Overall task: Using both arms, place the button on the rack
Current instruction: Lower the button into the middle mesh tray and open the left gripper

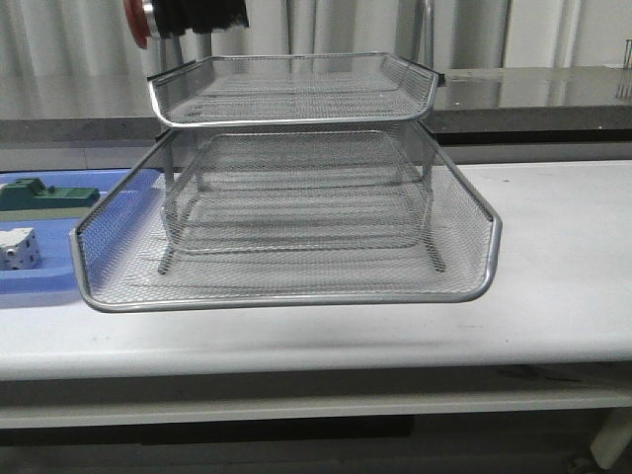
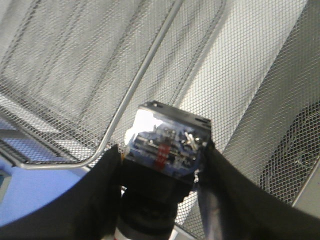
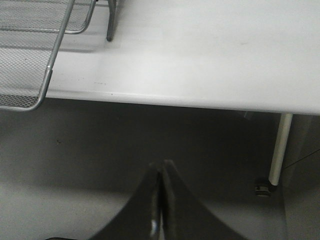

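The button [image 2: 167, 150] sits between the fingers of the left gripper [image 2: 160, 175], pinched, on its side, just above the rack [image 1: 286, 197] mesh. No readable writing on it. Right gripper [image 3: 161, 200] is pressed together, w/ nothing inside, beyond the table [image 3: 200, 55] edge.

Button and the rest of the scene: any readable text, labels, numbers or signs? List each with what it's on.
None readable.
Button, held between the left fingers: rear block shows terminals and a red mark, no legible characters; too blurred.
White cube on the blue tray: dark dots only, no letters.
Green block: no marking seen.
Rack: bare mesh, no label.
Right wrist view: no text.
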Available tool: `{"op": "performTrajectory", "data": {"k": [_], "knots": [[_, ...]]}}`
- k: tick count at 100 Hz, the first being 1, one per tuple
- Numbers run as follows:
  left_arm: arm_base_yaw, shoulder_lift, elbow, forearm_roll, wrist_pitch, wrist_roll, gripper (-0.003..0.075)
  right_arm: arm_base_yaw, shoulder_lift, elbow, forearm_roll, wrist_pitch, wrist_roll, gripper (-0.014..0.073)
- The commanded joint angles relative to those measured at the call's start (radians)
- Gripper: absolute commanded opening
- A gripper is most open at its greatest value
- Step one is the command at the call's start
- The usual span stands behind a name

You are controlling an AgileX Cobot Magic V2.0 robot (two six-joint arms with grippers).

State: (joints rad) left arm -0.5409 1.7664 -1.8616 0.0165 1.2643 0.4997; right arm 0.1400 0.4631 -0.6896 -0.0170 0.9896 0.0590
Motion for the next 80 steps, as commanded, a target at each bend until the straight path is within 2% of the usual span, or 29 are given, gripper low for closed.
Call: {"op": "performTrajectory", "data": {"k": [1,46,80], "knots": [[-0.017,-0.014,-0.023,-0.024,-0.014,-0.013,-0.0021,-0.001,0.006,-0.031,-0.008,-0.057,-0.002,-0.0067],[-0.093,0.147,-0.023,-0.057,-0.06,-0.011,-0.0021,-0.001,0.006,-0.031,-0.008,-0.057,-0.002,-0.0067],[-0.101,0.194,-0.023,-0.066,-0.054,-0.011,-0.0019,-0.001,0.006,-0.031,-0.008,-0.057,-0.002,-0.0067]]}}
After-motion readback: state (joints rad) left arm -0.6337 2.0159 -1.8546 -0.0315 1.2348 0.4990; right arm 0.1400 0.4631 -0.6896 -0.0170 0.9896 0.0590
